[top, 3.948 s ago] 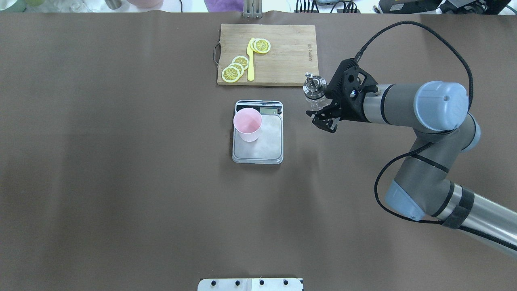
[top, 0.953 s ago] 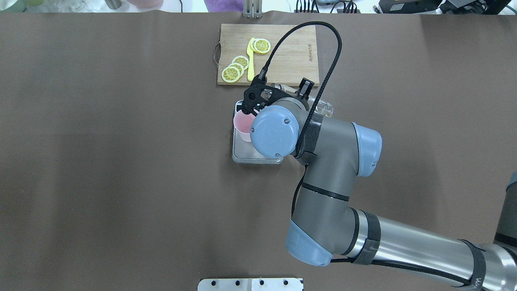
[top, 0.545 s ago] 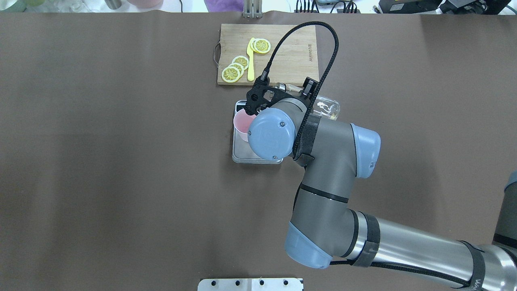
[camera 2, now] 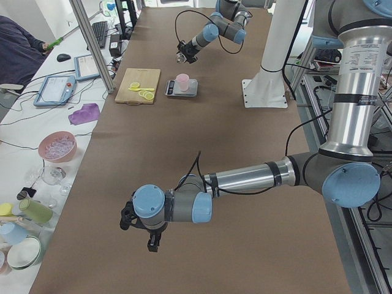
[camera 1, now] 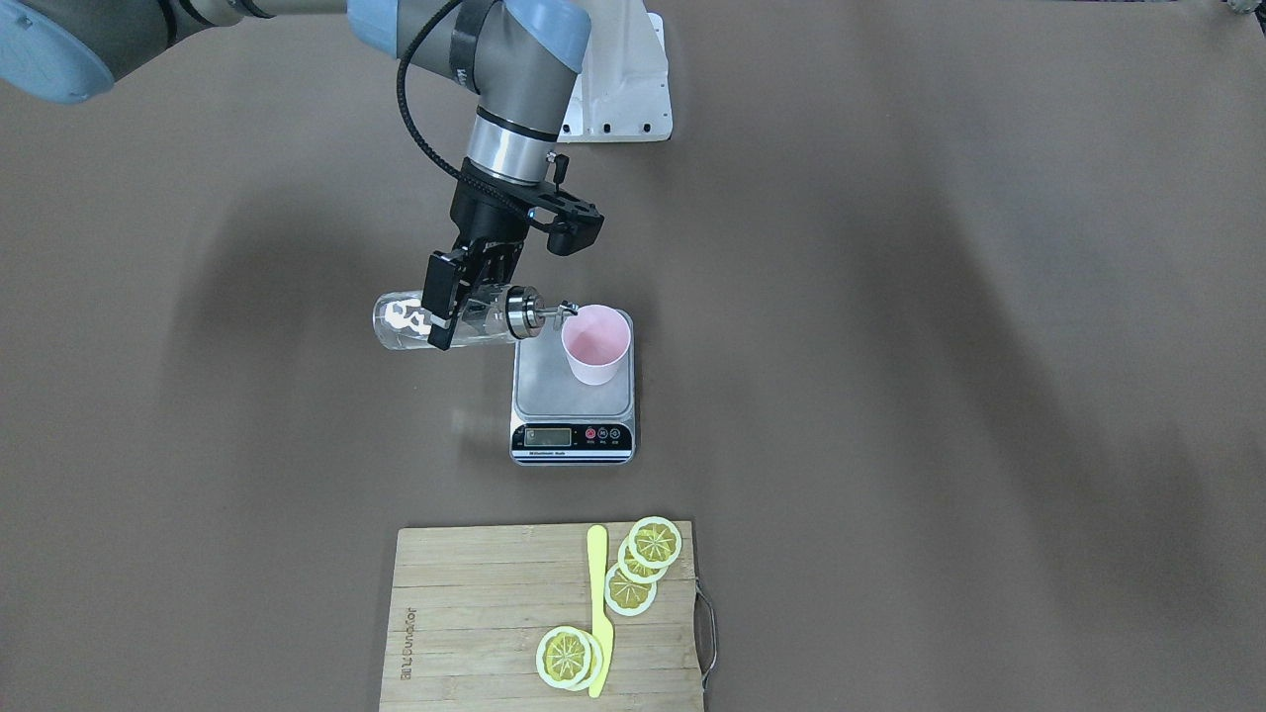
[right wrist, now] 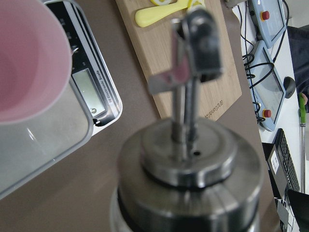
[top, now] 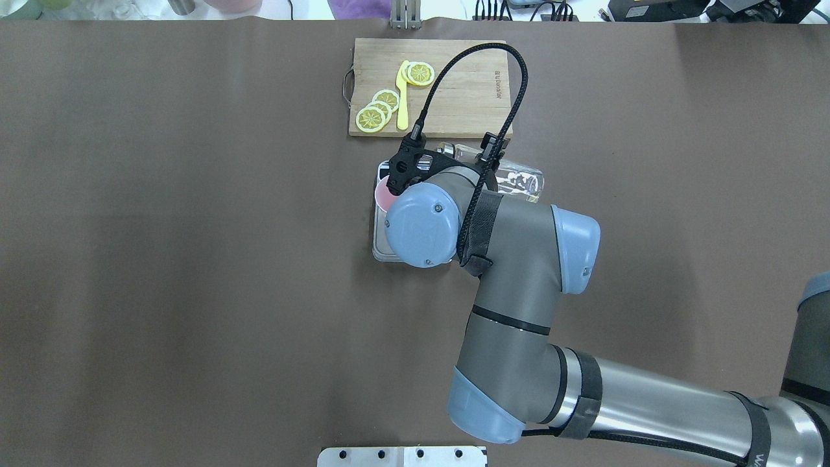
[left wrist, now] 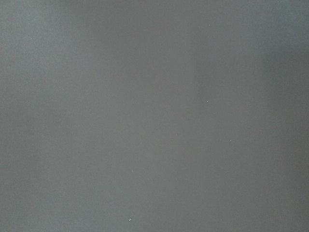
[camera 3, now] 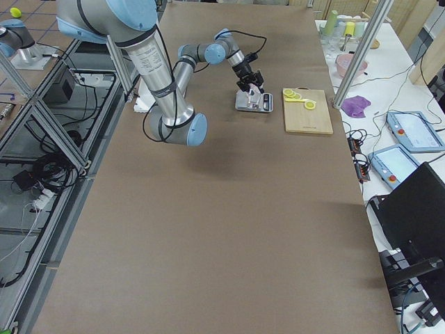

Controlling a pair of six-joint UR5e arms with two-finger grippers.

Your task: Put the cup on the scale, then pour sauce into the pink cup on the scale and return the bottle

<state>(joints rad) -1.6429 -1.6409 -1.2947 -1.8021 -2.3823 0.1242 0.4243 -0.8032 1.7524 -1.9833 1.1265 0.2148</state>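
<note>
My right gripper (camera 1: 450,311) is shut on the clear glass bottle (camera 1: 401,321), which it holds on its side above the table. The chrome cap (camera 1: 521,312) and spout (camera 1: 566,310) point at the rim of the pink cup (camera 1: 596,344). The cup stands upright on the scale (camera 1: 549,388), near the corner away from its display. In the right wrist view the spout (right wrist: 193,43) is just beside the cup (right wrist: 24,72). In the overhead view the wrist hides most of the cup (top: 381,193). The sauce is too clear to make out. My left gripper (camera 2: 152,240) is low over the table's left part; I cannot tell its state.
A wooden cutting board (camera 1: 475,613) with lemon slices (camera 1: 653,542) and a yellow knife (camera 1: 597,603) lies beyond the scale. It also shows in the overhead view (top: 467,78). The white base plate (camera 1: 618,89) is at the robot's side.
My right arm took the upright bottle from beside the board, carried it to the scale and tipped it on its side. In the last half second the wrist moved slightly further over the cup.
</note>
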